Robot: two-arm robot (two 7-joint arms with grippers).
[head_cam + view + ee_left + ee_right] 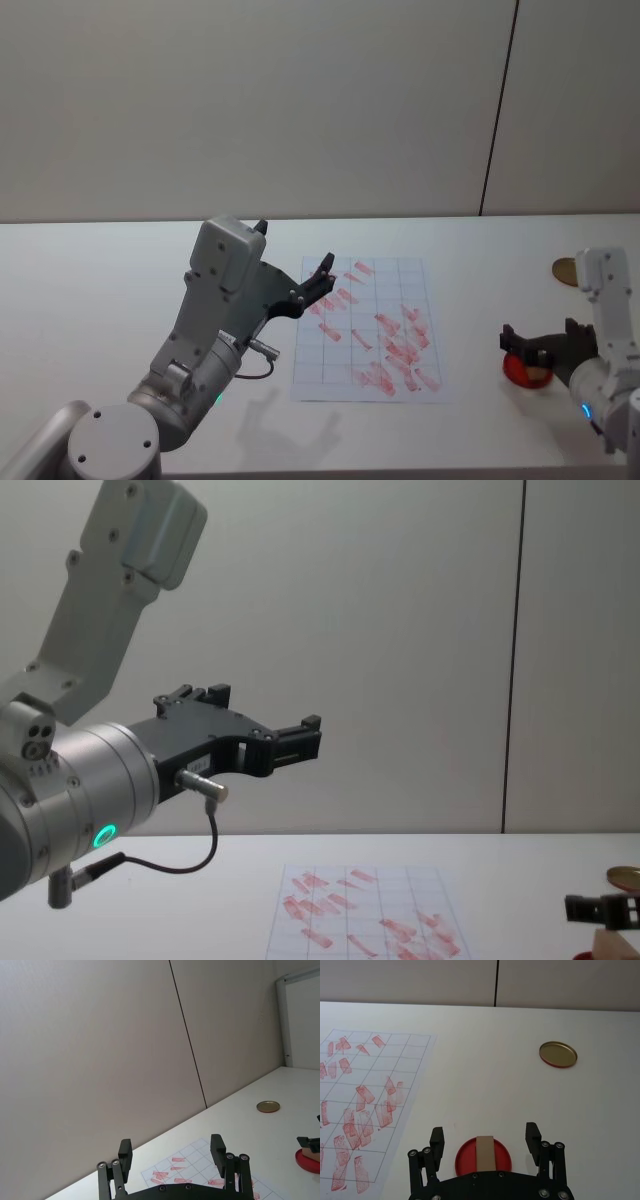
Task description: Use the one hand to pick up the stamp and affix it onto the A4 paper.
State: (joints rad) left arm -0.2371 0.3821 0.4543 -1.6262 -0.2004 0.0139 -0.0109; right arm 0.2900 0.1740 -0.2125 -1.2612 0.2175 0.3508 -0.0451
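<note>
Right wrist view looks down between the right gripper's [485, 1134] two fingers, which are spread wide, with the stamp [485, 1152] centred in the gap and untouched by either one. The stamp, a pale tan wooden block, rests on the round red ink pad [465, 1159], which sits on the white table [485, 1080] well to the right of the A4 paper [375, 1085]. A flat gold disc [558, 1054] lies farther back on the table, apart from everything else. The step in hand is the pick-up, with the jaws lined up over the block and no grasp made yet. From the chest view the black fingers seem to sit slightly above the tan block, so the next move probably calls for a short descent and then a squeeze across the block's narrow sides. After that comes a lift and a carry leftward to a free square of the grid. The left gripper [171, 1146] is idle, raised off the table near the sheet's left edge with its fingers wide and nothing between them. No brand or legible writing appears anywhere. The sheet carries only faint grid lines and many small red rectangular imprints, too small to read.
</note>
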